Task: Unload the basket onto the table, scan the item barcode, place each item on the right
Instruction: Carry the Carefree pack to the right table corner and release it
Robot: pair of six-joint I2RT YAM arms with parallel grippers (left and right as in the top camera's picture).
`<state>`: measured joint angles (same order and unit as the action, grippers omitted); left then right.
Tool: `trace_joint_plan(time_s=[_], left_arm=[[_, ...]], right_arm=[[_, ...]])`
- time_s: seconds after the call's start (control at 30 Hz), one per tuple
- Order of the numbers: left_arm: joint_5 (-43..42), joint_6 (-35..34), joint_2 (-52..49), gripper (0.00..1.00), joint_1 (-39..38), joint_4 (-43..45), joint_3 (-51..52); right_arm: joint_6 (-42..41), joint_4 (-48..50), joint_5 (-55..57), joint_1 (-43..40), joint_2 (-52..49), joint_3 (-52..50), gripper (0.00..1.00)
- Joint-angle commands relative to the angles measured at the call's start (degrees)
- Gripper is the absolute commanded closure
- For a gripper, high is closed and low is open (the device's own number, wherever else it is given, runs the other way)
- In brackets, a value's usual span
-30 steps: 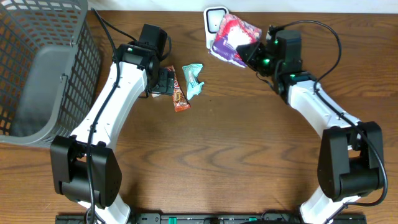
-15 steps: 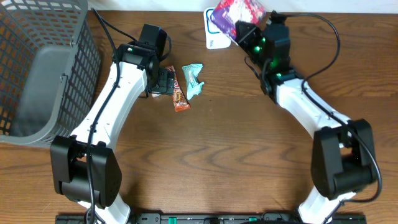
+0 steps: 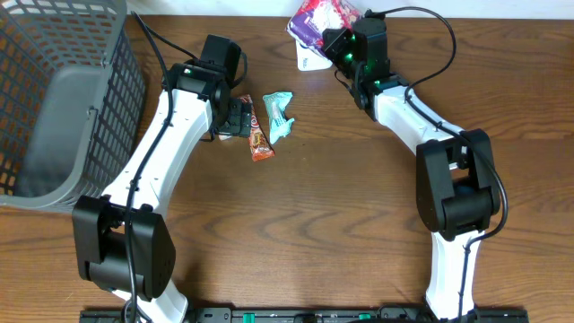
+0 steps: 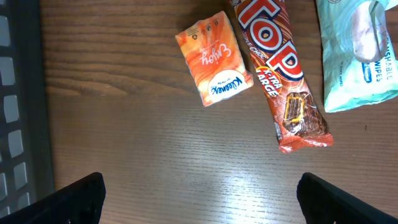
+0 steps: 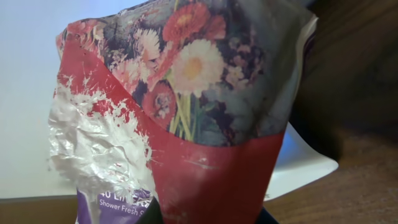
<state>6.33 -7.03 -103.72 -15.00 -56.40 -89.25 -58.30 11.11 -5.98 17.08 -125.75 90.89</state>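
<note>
Right fingers [image 3: 339, 43] clench a floral pouch [image 5: 186, 124] over the scanner [image 3: 309, 59]; left fingers [image 4: 81, 199] hang spread wide near a chocolate bar [image 4: 280, 68] on the worktop [image 3: 314, 197].

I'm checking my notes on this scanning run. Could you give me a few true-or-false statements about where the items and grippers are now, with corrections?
1. The right gripper is shut on the floral pouch. True.
2. The left gripper holds the chocolate bar. False: its jaws stand open and the bar lies on the table.
3. The wipes pack lies in the basket. False: it lies on the table beside the chocolate bar, outside the basket.
4. The orange tissue pack lies on the table beside the chocolate bar. True.
</note>
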Motion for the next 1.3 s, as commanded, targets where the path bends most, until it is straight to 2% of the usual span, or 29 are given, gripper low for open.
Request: trace_joint_plan(time_s=[0.0, 0.3, 0.57, 0.77, 1.03, 1.17, 1.2, 1.27], left_arm=[[-0.02, 0.35, -0.24, 0.02, 0.15, -0.13, 0.04], [-0.02, 0.37, -0.24, 0.02, 0.15, -0.13, 0.04], [-0.02, 0.35, -0.24, 0.02, 0.15, -0.13, 0.04], [-0.02, 0.35, -0.24, 0.02, 0.15, -0.13, 0.04], [-0.02, 0.35, -0.24, 0.02, 0.15, -0.13, 0.04], [-0.02, 0.37, -0.24, 0.02, 0.15, -0.13, 0.04], [-0.02, 0.35, -0.24, 0.02, 0.15, -0.13, 0.04], [-0.02, 0.35, -0.24, 0.02, 0.15, -0.13, 0.04]], right_arm=[[1.92, -1.36, -0.59, 0.35, 0.94, 2.86, 0.99], [5.90, -10.16, -0.37, -5.73, 5.95, 2.93, 0.99], [5.42, -25.05, -0.57, -19.98, 13.70, 2.93, 0.99], [2.36, -35.50, 0.42, -29.88, 13.14, 2.78, 0.99], [2.36, -35.19, 0.50, -37.94, 7.10, 2.75, 0.99], [-1.22, -34.01, 0.96, -40.92, 5.51, 2.75, 0.99], [-1.25, -33.22, 0.92, -41.66, 5.46, 2.75, 0.95], [0.92, -31.93, -0.22, -43.43, 5.53, 2.91, 0.78]])
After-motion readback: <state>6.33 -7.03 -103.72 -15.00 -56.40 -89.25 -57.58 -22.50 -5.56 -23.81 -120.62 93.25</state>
